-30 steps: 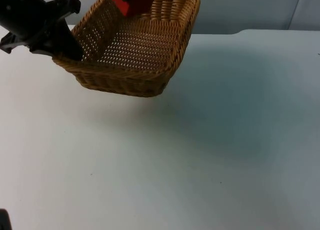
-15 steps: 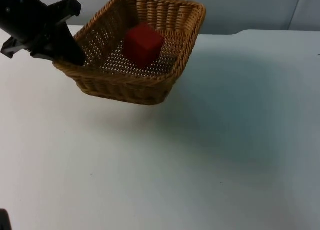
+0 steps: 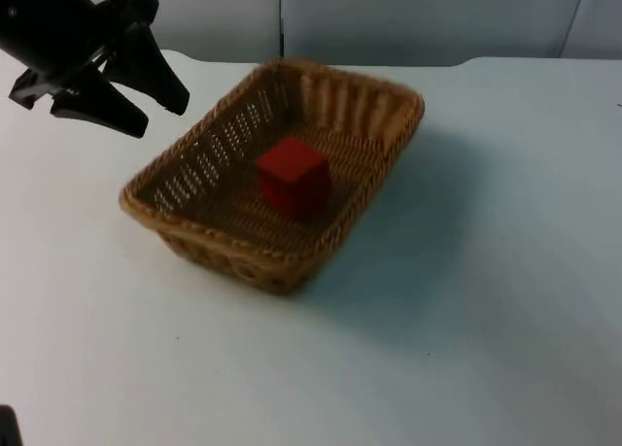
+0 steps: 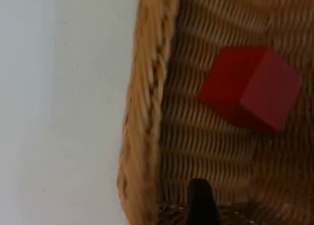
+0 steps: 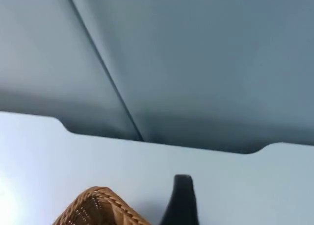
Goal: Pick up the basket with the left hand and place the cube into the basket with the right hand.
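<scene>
White table top (image 3: 466, 300) ends at a grey partition wall (image 3: 418, 18)

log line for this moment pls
basket: on table | cube: inside basket | left gripper: open, clear of basket rim | right gripper: away from basket

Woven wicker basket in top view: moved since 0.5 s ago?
Yes. The woven wicker basket, holding the red cube, has dropped away from the grey partition wall onto the white table; the left end effector is open, apart from it.
</scene>
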`<state>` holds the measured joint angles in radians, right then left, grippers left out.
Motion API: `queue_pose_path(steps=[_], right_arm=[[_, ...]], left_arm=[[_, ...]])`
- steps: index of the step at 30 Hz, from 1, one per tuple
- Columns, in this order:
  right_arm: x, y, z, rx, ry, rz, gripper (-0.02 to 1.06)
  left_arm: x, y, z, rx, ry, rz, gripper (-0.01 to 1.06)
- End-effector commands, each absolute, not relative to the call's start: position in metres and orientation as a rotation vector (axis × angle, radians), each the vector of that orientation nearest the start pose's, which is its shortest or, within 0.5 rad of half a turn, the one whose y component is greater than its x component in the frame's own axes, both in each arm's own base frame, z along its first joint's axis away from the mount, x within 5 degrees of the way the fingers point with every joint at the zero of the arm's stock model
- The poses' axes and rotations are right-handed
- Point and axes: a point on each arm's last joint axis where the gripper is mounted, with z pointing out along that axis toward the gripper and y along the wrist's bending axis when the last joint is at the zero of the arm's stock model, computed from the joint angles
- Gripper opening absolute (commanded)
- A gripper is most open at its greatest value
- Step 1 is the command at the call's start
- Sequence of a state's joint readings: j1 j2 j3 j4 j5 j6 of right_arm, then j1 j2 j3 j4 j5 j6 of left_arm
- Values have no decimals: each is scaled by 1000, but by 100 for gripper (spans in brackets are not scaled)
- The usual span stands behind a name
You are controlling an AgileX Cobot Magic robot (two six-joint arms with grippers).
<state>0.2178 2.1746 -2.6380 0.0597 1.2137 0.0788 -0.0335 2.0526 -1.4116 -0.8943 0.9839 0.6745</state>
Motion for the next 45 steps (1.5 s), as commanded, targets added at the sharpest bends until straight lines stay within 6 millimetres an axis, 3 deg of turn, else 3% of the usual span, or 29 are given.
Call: queue_pose_path(steps=[1,9,14,27,35,39,43,45], right_arm=[[443,104,443,-160,2206,258,67],[416,96,480,-155,2121,235,67],[408,95,489,-157,2099,241,67],[398,91,502,-153,2068,216,67],[398,91,502,-153,2068,218,65],[398,91,502,-153,2068,218,65],[398,90,501,-151,2068,207,65],[396,89,503,-150,2063,203,63]], left_arm=[[405,-73,181,276,2677,-1004,58],[406,-73,181,275,2676,-988,58],[406,-67,174,342,2715,-877,58],[410,-62,170,374,2707,-764,58],[411,-62,146,381,2761,-784,58],[412,-62,145,380,2763,-783,57],[412,-62,145,380,2763,-783,51],[412,-62,146,393,2756,-777,34]])
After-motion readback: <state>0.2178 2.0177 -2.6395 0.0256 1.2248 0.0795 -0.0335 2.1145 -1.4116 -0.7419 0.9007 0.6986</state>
